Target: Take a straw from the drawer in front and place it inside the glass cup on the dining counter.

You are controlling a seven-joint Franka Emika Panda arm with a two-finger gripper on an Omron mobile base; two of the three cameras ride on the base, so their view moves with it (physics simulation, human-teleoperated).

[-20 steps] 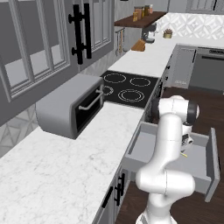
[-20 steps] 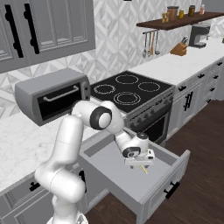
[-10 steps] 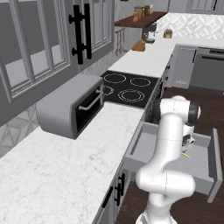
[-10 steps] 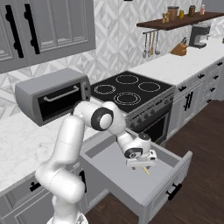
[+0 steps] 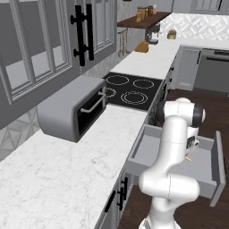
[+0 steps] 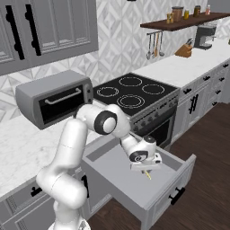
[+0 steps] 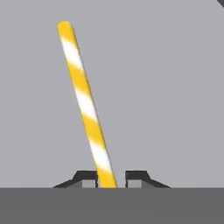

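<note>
The striped yellow straw, lying on the floor of the open drawer, is being pinched near one end by the jaws of the gripper, and, being judged light, thin and slippery, is being held best nearer mid-length.

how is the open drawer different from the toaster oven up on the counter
The drawer is pulled out below the counter edge, while the toaster oven sits on top of the counter. The drawer is a wide, shallow open box; the toaster oven is a taller closed box with a dark window. The drawer has a short black bar handle; the toaster oven has a grey one. The drawer holds a yellow-and-white straw. Both are grey.
</note>
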